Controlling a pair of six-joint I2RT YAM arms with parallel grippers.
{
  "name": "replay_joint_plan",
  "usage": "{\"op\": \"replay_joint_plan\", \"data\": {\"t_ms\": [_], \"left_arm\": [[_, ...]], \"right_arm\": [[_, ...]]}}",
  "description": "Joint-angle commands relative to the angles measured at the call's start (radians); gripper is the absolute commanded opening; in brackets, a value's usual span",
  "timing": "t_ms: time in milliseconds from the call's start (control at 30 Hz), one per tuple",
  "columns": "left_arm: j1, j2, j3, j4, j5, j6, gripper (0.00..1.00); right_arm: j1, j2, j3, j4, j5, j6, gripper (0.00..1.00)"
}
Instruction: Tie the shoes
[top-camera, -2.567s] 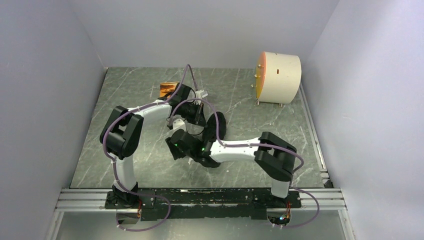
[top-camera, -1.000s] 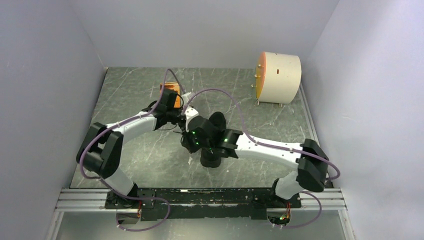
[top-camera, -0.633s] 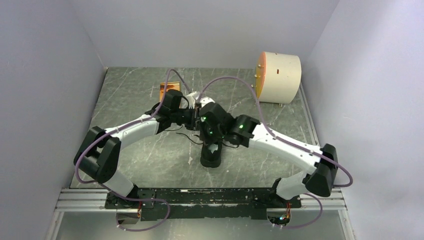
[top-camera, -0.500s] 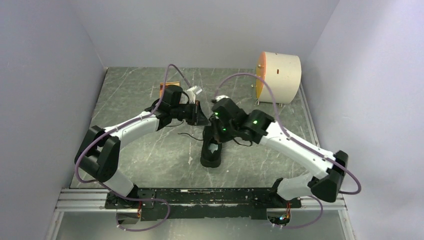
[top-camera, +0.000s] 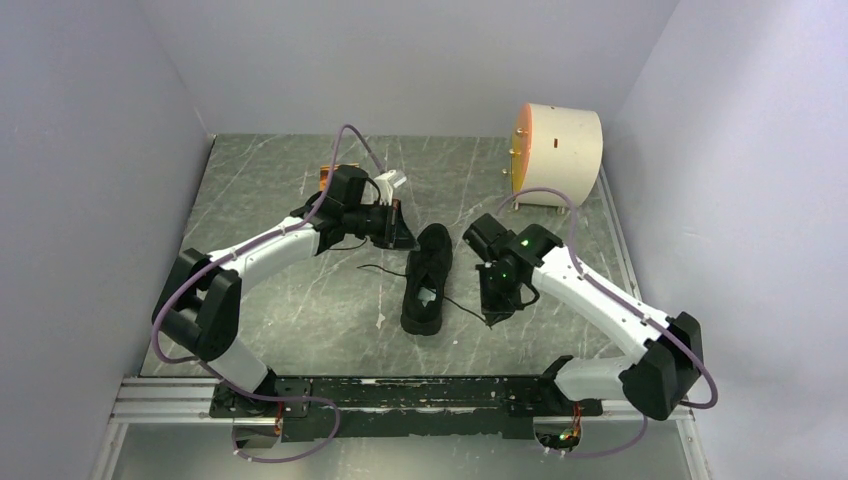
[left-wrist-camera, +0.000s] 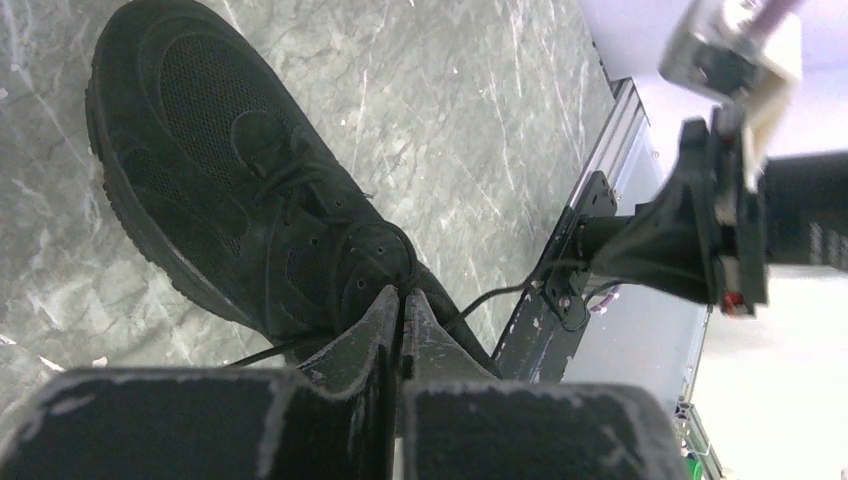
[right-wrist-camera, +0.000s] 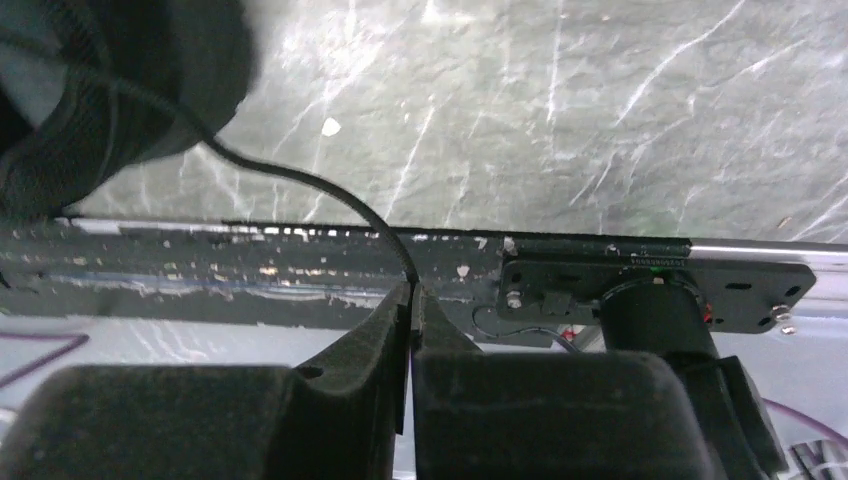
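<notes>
Item: one black sneaker (top-camera: 430, 262), standing on its sole near the middle of a grey marbled table (top-camera: 290, 290), toe toward the far wall, heel and pale insole toward the arm bases. It sits between the two grippers. Left gripper (left-wrist-camera: 402, 298): fingers pressed together, tips just over the lacing at the shoe's collar; whether a strand is pinched cannot be told. Right gripper (right-wrist-camera: 411, 292): clamped on a thin black lace (right-wrist-camera: 300, 180), which runs in a slack curve from the shoe's right side to the fingertips. A second lace (top-camera: 375, 270) trails loose on the table left of the shoe. Also present: a cream drum (top-camera: 560, 155) with an orange face at the far right, and a small orange object (top-camera: 327, 178) behind the left arm.
</notes>
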Motion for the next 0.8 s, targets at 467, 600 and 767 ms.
{"op": "replay_joint_plan", "data": {"t_ms": [467, 600, 767], "left_arm": [[0.0, -0.039, -0.016, -0.02, 0.014, -0.005, 0.05], [0.0, -0.04, -0.015, -0.015, 0.018, -0.019, 0.05], [0.0, -0.045, -0.018, 0.009, 0.028, -0.047, 0.05]], "right_arm": [[-0.118, -0.039, -0.157, 0.928, -0.414, -0.472, 0.41], [-0.118, 0.005, -0.192, 1.005, -0.481, -0.485, 0.35], [-0.117, 0.074, -0.237, 1.023, -0.519, -0.494, 0.38]]}}
